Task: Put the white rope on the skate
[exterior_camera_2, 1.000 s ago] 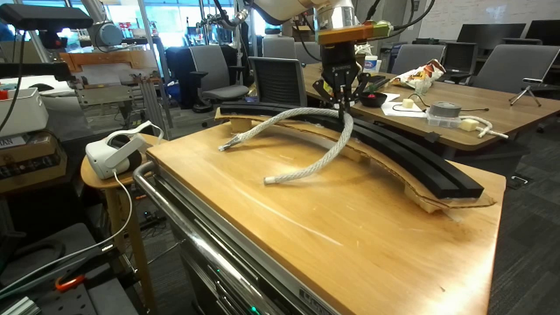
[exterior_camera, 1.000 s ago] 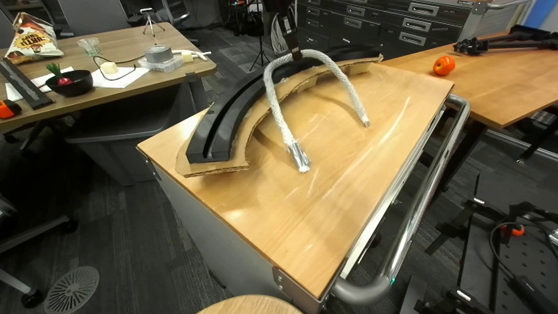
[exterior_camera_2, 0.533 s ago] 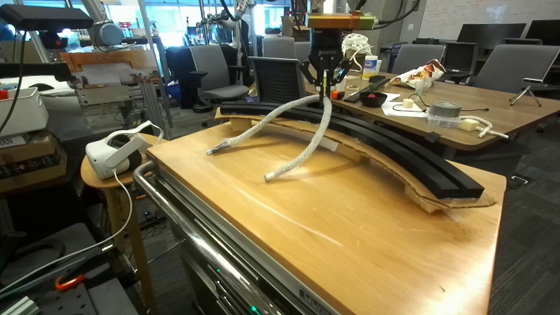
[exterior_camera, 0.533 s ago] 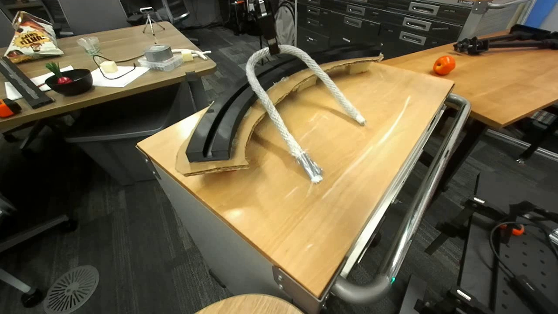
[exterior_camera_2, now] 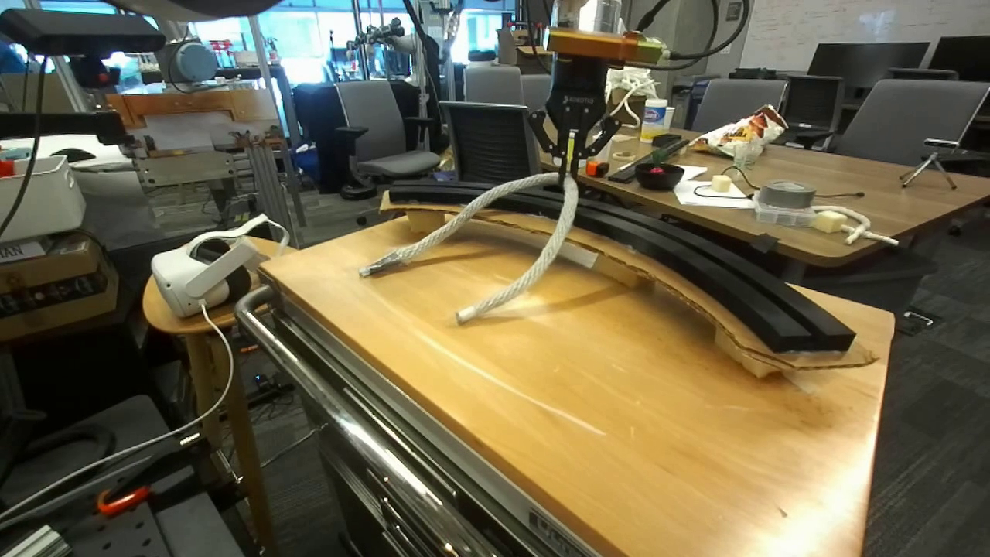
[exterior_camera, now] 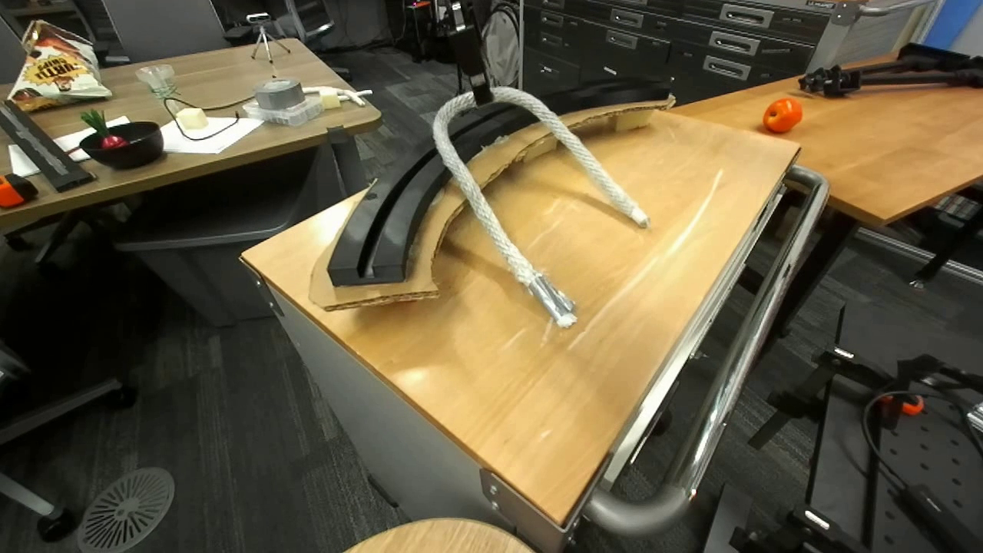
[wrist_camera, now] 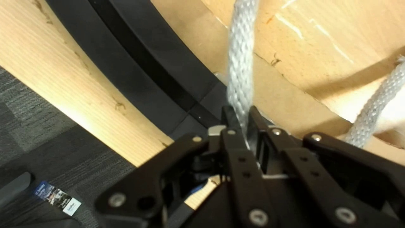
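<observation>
Under skate [exterior_camera_2: 696, 263], cardboard [wrist_camera: 275, 90], beside tabletop [exterior_camera: 476, 399], rail [exterior_camera: 741, 355]

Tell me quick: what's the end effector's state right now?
End effector: closed, holding the white rope partway along its length.

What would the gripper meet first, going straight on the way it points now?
Besides the white rope it grips, the gripper would probably meet the grooved black skate first. Depth is unclear; the cardboard along the skate's edge might come sooner.
</observation>
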Available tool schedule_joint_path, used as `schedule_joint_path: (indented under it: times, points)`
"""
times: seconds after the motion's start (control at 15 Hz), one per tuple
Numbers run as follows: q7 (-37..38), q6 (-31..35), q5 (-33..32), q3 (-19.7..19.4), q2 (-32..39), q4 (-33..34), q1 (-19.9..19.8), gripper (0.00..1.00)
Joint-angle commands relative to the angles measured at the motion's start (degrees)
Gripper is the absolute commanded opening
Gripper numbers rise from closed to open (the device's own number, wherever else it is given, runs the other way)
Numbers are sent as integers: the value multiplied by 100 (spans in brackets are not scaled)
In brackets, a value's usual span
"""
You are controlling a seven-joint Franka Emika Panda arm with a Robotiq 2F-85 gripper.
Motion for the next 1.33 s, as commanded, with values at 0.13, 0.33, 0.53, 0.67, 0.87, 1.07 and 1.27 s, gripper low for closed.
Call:
schedule_joint_path:
  times: [0.13,0.33,0.53,0.67,0.87,1.07,1.27]
  points:
    - [-75,-401,-209,-190,513,854,24,8]
    - [-141,-388,-307,-275,591,893,-6,8]
    - [-255,-423,-307,-291,633,894,-63,8]
    - [-323,-448,-309,-287,658,891,-84,8]
    - [-353,-421,-298,-283,645,873,-126,39]
    - [-186,80,-315,-294,410,777,-146,61]
    - [-40,800,-359,-330,100,721,-147,83]
